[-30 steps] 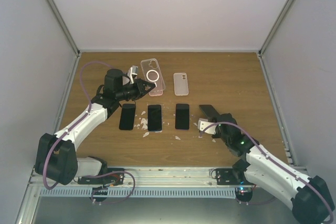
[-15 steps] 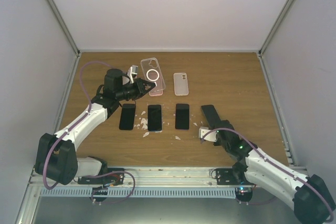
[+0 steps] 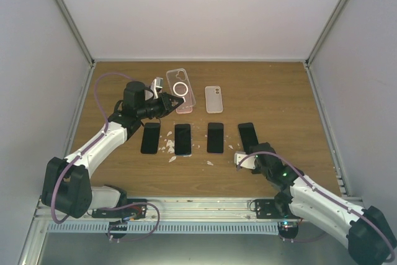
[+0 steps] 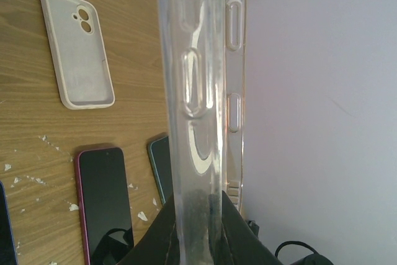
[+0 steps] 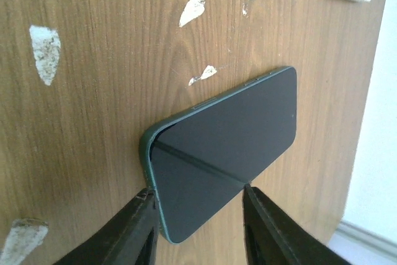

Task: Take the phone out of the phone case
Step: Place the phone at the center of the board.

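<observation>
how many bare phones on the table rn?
4, flat in one row: leftmost dark-screened phone, second phone, pink-edged third phone, green-edged phone rightmost, by the right gripper. None seem hidden.

The dark green phone [image 5: 226,153] lay flat, screen up, on the table [image 3: 279,91]; the clear case [image 4: 205,91] was held edge-on.

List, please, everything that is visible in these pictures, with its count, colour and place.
phones: four, dark screens up, in a row across the middle of the table
green-edged phone: one of the four, right end of the row
clear case: one, transparent, behind the row, held by the left arm
white case: one, lying behind the row
chips: several, white, scattered among the phones
table: one, brown wood
left arm: black and white, jaws shut on the clear case
right arm: black and white, jaws open, flanking the green-edged phone's near end
</observation>
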Motion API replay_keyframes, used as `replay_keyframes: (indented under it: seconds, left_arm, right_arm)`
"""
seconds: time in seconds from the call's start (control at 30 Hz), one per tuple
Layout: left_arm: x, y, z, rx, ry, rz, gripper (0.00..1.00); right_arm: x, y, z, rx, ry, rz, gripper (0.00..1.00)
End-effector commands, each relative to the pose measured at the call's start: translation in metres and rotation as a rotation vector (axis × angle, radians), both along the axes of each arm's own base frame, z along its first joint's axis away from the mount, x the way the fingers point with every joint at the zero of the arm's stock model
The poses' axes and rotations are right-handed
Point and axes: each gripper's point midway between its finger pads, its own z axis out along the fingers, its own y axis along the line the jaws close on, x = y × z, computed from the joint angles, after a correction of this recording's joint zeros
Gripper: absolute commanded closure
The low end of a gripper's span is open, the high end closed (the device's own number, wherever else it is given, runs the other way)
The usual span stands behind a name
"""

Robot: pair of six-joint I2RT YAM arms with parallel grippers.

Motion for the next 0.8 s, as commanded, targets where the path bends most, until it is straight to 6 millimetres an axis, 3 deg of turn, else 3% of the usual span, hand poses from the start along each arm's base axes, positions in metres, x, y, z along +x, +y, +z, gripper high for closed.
replay_keyframes:
  seconds: [0.0, 0.13, 0.23, 0.33, 0.5, 0.63, 0.77]
  left_arm:
    - [0.009, 0.001, 0.014, -0.013, -0.069, 0.004, 1.0]
    - [0.007, -0.001, 0.014, -0.007, -0.082, -0.012, 1.0]
    - [0.007, -0.002, 0.016, -0.006, -0.092, -0.021, 1.0]
    - [0.007, -0.002, 0.018, -0.003, -0.1, -0.022, 1.0]
    - [0.005, -0.002, 0.017, -0.004, -0.098, -0.022, 1.0]
    - [0.005, -0.001, 0.019, -0.001, -0.103, -0.023, 1.0]
    - [0.003, -0.001, 0.02, -0.001, -0.108, -0.021, 1.0]
  right_arm:
    - [0.0, 0.009, 0.012, 0.061, 0.02, -0.011, 0.53]
    - [0.006, 0.026, 0.042, 0.189, 0.06, -0.043, 0.39]
    - [0.014, 0.035, 0.063, 0.258, 0.072, -0.064, 0.37]
    - [0.023, 0.037, 0.07, 0.289, 0.09, -0.094, 0.37]
    - [0.051, 0.025, 0.068, 0.322, 0.172, -0.19, 0.36]
    - [0.079, 0.003, 0.067, 0.334, 0.233, -0.293, 0.36]
    - [0.088, -0.02, 0.059, 0.308, 0.252, -0.309, 0.35]
